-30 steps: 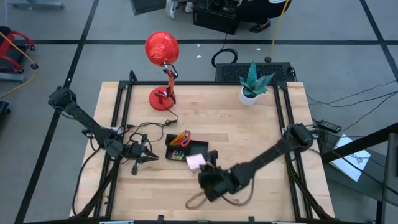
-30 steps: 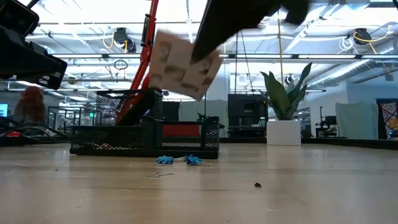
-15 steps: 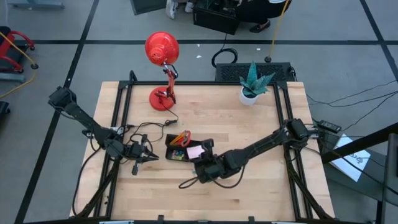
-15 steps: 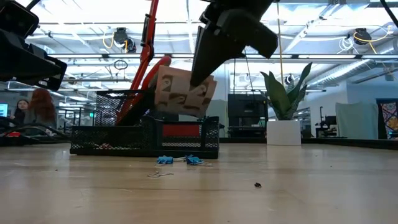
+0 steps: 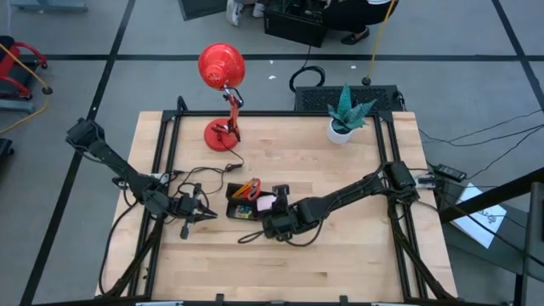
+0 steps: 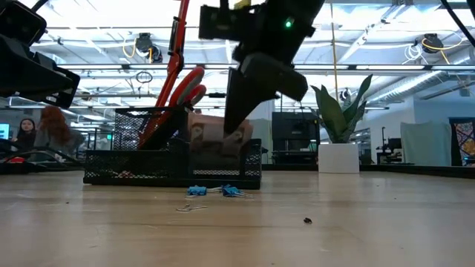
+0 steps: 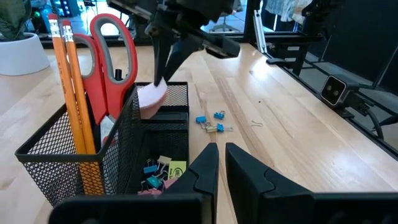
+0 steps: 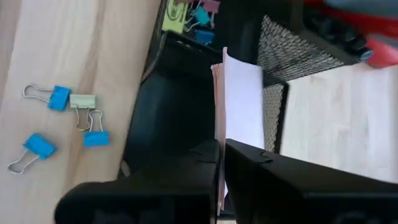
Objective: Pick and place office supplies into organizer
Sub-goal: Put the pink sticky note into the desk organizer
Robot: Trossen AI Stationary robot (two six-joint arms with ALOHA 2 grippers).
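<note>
Pink sticky-note pad (image 7: 151, 98) goes into the organizer (image 5: 252, 202), pinched in the right gripper (image 5: 276, 204).

Wooden table (image 5: 340, 255) lies bare to the right and near side, leaving room to withdraw. The right gripper holds the pad just over the organizer's right compartment; next, I judge, a short descent clear of the mesh rim, then release. Scissors (image 7: 112, 50) and pencils (image 7: 69, 87) stand in the far compartment. The left gripper (image 5: 200, 212) waits left of the organizer, fingers nearly together, empty. Blue clips (image 6: 215, 190) lie on the table nearby.

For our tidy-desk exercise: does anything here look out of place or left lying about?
Yes. Small blue binder clips lie loose on the wooden table beside the black mesh organizer, not in it. The right claw, shut on the pink sticky-note pad, holds it tilted over the organizer's rim.
</note>
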